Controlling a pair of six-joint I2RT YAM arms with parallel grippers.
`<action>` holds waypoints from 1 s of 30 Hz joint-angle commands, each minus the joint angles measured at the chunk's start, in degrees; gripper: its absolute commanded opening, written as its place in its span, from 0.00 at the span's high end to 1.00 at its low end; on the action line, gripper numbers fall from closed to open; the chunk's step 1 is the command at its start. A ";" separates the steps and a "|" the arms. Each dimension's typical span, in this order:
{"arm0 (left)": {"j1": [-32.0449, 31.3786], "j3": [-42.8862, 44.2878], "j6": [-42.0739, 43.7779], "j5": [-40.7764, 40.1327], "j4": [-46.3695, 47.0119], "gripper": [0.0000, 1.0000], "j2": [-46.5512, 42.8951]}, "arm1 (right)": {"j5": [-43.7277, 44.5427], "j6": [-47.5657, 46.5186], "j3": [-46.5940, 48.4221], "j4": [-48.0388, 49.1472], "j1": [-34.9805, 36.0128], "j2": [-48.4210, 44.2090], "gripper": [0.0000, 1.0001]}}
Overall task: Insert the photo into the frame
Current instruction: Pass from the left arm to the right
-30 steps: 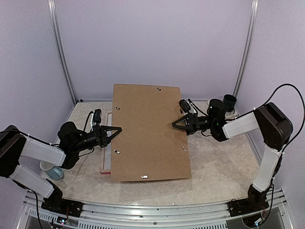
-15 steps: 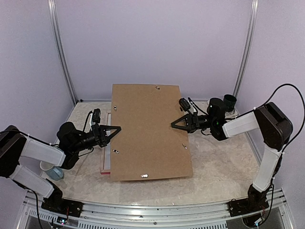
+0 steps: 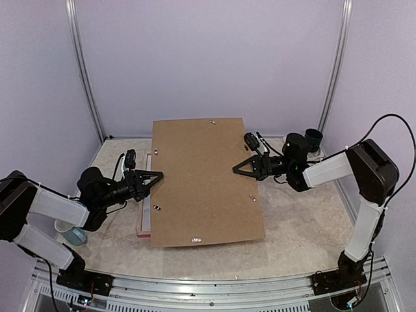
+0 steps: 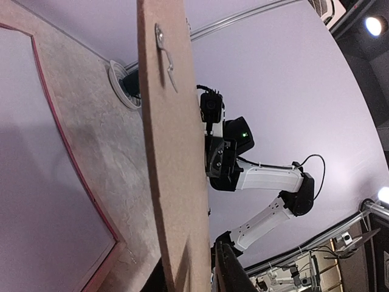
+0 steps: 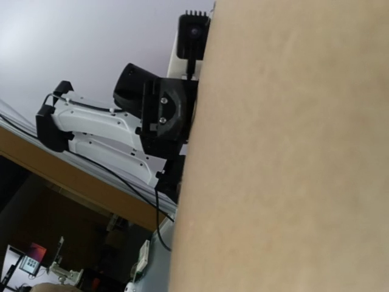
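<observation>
Marble table (image 3: 305, 227): we see board (image 3: 205, 182) held up over frame (image 3: 143, 224), keeping it open for photo, which is unseen. Right gripper (image 3: 237, 169) fingers narrow on board's right edge; left gripper (image 3: 159, 175) at left edge, grip unclear.

Matt brown fibreboard backing board (image 3: 205, 188), shiny metal clips (image 3: 196, 240); pink-red painted frame (image 3: 142, 233), smooth marbled stone-look tabletop (image 3: 299, 227)

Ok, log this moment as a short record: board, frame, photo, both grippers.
backing board: brown, raised over the frame
frame: on the table, mostly covered, pink-red edge showing left
left gripper: at the board's left edge, grip unclear
right gripper: at the board's right edge, grip unclear
photo: not visible
</observation>
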 commanded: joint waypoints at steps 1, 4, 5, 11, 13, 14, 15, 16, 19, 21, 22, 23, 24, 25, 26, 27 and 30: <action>1.19 -0.31 0.85 -1.44 3.47 0.75 -0.33 | -1.57 0.69 1.34 0.72 0.44 0.80 1.00; 1.87 -0.65 0.86 -1.77 2.75 0.71 -0.87 | -1.81 0.78 1.97 0.08 0.45 1.12 1.00; 2.13 -0.68 0.89 -1.84 2.32 0.69 -1.06 | -1.88 0.80 2.27 -0.17 0.44 1.36 1.00; 4.48 -0.90 3.41 -3.35 -5.16 0.52 -3.85 | -2.02 0.91 4.83 -2.84 0.44 2.98 1.00; 5.59 -1.16 4.26 -4.27 -8.15 0.47 -5.58 | -1.87 0.16 6.24 -5.17 0.44 3.79 1.00; 6.25 -1.32 4.67 -4.66 -9.62 0.44 -6.19 | -1.79 -0.01 6.82 -5.93 0.44 4.19 1.00; 6.81 -1.44 5.20 -5.21 -11.30 0.40 -7.22 | -1.80 -0.21 7.68 -6.79 0.46 4.67 1.00; 7.53 -1.51 5.84 -5.88 -13.10 0.36 -7.88 | -1.76 -0.18 8.41 -7.48 0.44 5.09 1.00; 9.55 -1.64 7.50 -6.90 -17.46 0.29 -10.22 | -1.67 -0.09 10.94 -9.04 0.35 6.47 1.00; 10.87 -1.71 8.19 -7.21 -19.63 0.24 -11.06 | -1.67 -0.12 12.58 -10.05 0.35 7.39 1.00; 11.51 -1.73 8.50 -7.50 -20.76 0.22 -11.45 | -1.60 -0.27 13.39 -10.80 0.35 7.87 1.00; 12.08 -1.80 8.85 -7.80 -21.73 0.20 -11.64 | -1.52 -0.70 14.50 -11.84 0.35 8.42 1.00; 12.81 -1.82 9.11 -8.56 -23.04 0.17 -11.81 | -1.35 -1.24 15.55 -13.18 0.28 8.92 1.00; 13.37 -1.82 9.55 -9.20 -24.40 0.15 -12.04 | -1.20 -1.76 16.55 -14.20 0.27 9.56 1.00; 13.87 -1.70 10.11 -9.77 -25.72 0.13 -12.14 | -1.14 -2.15 17.71 -15.27 0.26 10.41 1.00; 14.35 -1.54 10.81 -10.37 -27.19 0.10 -12.25 | -1.00 -2.72 18.74 -16.58 0.20 11.10 1.00; 15.77 -0.17 13.27 -11.55 -31.38 0.02 -12.13 | -0.51 -4.37 22.02 -19.93 0.09 13.23 1.00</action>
